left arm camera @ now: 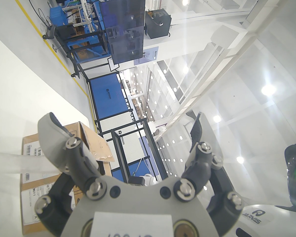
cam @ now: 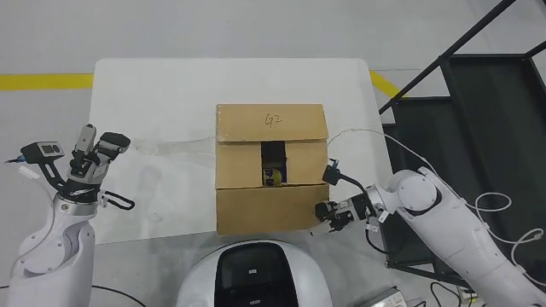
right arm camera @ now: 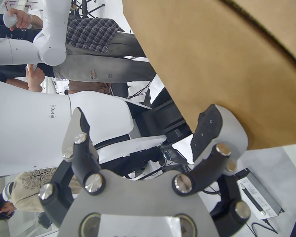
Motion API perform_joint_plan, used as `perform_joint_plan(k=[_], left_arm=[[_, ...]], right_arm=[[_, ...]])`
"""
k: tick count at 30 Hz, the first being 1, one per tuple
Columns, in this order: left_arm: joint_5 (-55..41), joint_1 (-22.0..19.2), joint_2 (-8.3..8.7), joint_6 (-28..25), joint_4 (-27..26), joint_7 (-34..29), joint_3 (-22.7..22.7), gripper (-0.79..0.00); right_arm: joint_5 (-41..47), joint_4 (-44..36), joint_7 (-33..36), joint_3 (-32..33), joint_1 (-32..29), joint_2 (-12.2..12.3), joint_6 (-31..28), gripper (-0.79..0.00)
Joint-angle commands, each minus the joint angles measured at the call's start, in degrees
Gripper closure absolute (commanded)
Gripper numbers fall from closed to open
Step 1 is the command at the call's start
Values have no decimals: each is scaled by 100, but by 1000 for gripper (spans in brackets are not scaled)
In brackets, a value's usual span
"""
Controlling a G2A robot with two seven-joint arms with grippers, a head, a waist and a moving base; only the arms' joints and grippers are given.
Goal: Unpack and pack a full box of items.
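Brown corrugated cardboard box (cam: 271,124), flaps ajar, on white table (cam: 153,102), left tool (left arm camera: 123,127) and right tool (right arm camera: 143,122) spread wide, empty

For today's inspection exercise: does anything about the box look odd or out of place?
The box is not shut on top: its flaps leave a gap in the middle, with an item showing inside. A clear strip, perhaps tape, trails from its side across the table.
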Motion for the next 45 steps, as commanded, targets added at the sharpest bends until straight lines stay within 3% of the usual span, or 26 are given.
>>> perform_joint_plan(k=[1,8,14,20,28,34,41,45], left_arm=[[0,0,0,0,0,0,0,-785],[0,0,0,0,0,0,0,-785],[0,0,0,0,0,0,0,-785],[0,0,0,0,0,0,0,-785],[80,-9,4,103,-102,-33,25,-785],[321,-121,121,583,-328,-1578,78,-785],[398,-721,303,1421,-117,-4013,357,-785],[352,-1217,342,1694,228,-4545,641,-785]], right_arm=[[-76,79,-101,-119,47,-25,122,-785],[-329,569,-605,-532,379,-156,358,-785],[5,731,-690,-642,483,-210,136,-785],[873,631,-186,-216,273,-96,-202,-785],[2753,193,181,855,-286,191,45,-785],[3660,943,657,1100,-113,214,835,-785],[4963,1749,825,1075,174,103,1328,-785],[4963,1749,825,1075,174,103,1328,-785]])
